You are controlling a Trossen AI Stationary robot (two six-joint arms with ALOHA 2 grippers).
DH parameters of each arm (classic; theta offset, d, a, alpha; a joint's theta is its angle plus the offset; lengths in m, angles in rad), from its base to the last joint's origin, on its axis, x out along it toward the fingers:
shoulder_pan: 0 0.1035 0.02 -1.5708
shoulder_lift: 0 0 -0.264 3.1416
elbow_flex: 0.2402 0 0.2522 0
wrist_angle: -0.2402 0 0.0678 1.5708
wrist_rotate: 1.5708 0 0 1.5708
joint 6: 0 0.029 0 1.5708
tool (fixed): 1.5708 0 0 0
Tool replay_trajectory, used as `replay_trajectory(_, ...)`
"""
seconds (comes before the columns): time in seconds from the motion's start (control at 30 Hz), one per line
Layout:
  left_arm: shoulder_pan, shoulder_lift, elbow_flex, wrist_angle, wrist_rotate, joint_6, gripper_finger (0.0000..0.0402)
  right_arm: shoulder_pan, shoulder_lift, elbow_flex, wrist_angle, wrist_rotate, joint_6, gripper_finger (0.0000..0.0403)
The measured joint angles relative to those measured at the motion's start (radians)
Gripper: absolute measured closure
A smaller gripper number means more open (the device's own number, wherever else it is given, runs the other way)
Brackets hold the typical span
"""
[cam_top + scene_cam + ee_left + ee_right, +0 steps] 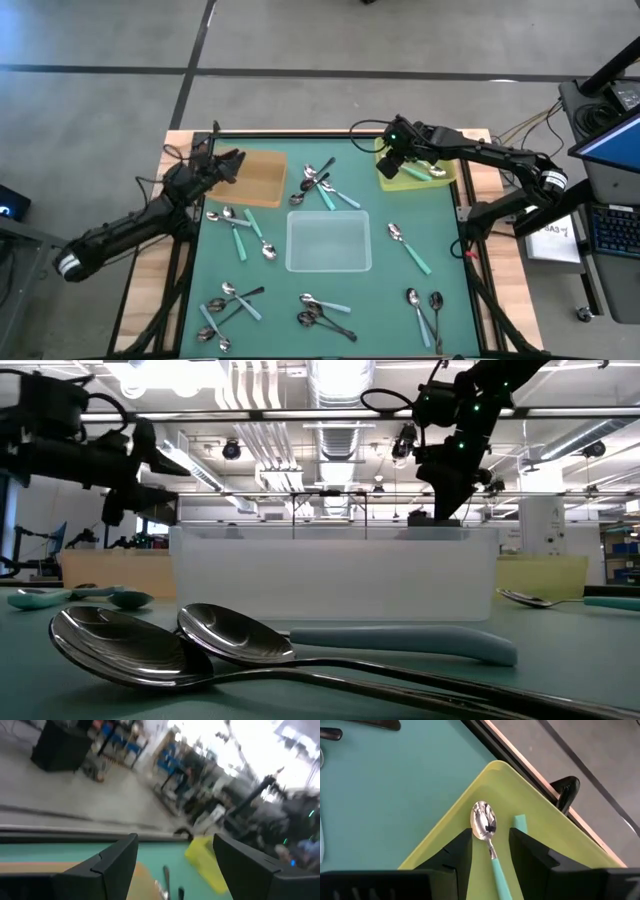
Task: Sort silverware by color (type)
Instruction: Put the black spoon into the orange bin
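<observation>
my right gripper [490,851] open, empty, above yellow-green tray [546,836] | teal-handled spoon [487,831] handle end cut off, bowl points away | my left gripper [175,865] open, empty

Spoon bowl [484,819] in yellow-green tray [560,847] — polished metal, mirror-glossy; handle smooth teal plastic. Tray itself matt plastic. Clear tray [335,575] at table centre — frosted, translucent plastic. Table surface [380,290] matt green; wooden edge strips. Brown tray [258,178] dull, matt.
</observation>
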Motion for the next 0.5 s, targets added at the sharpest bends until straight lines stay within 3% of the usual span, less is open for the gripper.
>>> replay_trajectory(0.23, 0.0, 0.273, 0.209, -0.069, 0.046, 0.166, 0.0154, 0.0, 0.0, 0.0, -0.001, 0.0, 0.016, 0.0282)
replay_trajectory(0.5, 0.0, 0.6, 0.497, -0.328, 0.061, 0.377, 0.0154, 0.0, 0.0, -0.002, -0.001, 0.0, 0.016, 0.0282)
